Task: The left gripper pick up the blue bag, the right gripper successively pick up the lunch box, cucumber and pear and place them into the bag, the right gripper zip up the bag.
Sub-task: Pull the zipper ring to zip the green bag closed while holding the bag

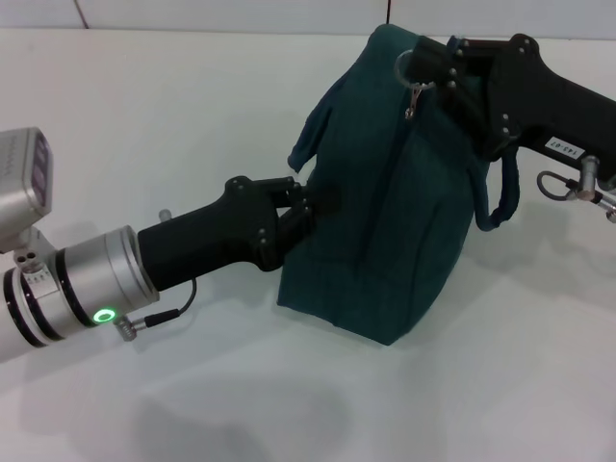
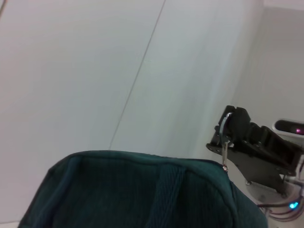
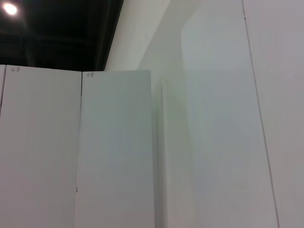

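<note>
On the white table [image 1: 192,125], the large dark teal-blue fabric bag [image 1: 404,241] stands upright, its top closed along the zipper line. My left gripper [image 1: 306,207], a black two-fingered claw on a black arm with a silver cylindrical section, reaches in from the left and is closing on the bag's near side fabric, just beside one loop handle [image 1: 310,135]. My right gripper [image 1: 430,67], the matching black claw, comes in from the right at the top of the bag; its fingers are pinched on the silver ring zipper pull [image 1: 412,94], which hangs at the top edge. A second loop handle [image 1: 503,197] droops on the right side under that arm. From the left wrist view, the bag's upper edge [image 2: 142,190] fills the foreground, with the right gripper [image 2: 227,129] and ring pull [image 2: 223,142] beyond. Lunch box, cucumber and pear: not visible anywhere.
</note>
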Motion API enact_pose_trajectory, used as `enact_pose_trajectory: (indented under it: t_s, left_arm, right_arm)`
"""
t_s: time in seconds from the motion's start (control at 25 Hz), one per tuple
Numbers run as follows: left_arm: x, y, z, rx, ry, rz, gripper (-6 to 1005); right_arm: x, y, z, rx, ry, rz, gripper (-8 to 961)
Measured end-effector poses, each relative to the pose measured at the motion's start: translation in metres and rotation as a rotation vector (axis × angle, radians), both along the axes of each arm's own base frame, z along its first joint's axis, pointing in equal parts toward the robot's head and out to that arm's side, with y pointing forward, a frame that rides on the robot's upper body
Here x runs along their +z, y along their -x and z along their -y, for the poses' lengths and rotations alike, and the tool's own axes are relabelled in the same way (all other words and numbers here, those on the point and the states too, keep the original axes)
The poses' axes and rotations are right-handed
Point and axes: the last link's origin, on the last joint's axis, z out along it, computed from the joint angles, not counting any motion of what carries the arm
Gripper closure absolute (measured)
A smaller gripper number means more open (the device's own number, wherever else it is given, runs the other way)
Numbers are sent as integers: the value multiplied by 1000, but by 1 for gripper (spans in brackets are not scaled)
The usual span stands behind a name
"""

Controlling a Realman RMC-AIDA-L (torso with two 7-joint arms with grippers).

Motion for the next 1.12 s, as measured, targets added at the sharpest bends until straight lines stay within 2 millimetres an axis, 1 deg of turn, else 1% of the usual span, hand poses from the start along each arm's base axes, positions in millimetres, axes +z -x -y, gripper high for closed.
enact_pose_trajectory:
  t_s: [0.24,0.64,0.84,1.12]
  left_arm:
    - [-3,-6,3,-54,39,-8,930]
    - [-4,-9,15,-128,116,-11,938]
    - [-6,-11,24,-174,162,-11,938]
    - [1,-8,40,-239,207,-5,938]
  right_arm:
    - [2,-4,0,-21,-10,-14,936]
    - [7,-13,-2,-92,-25,-41,936]
    - [8,-17,-7,-158,15,-44,935]
    - [7,-28,-14,-275,75,-41,935]
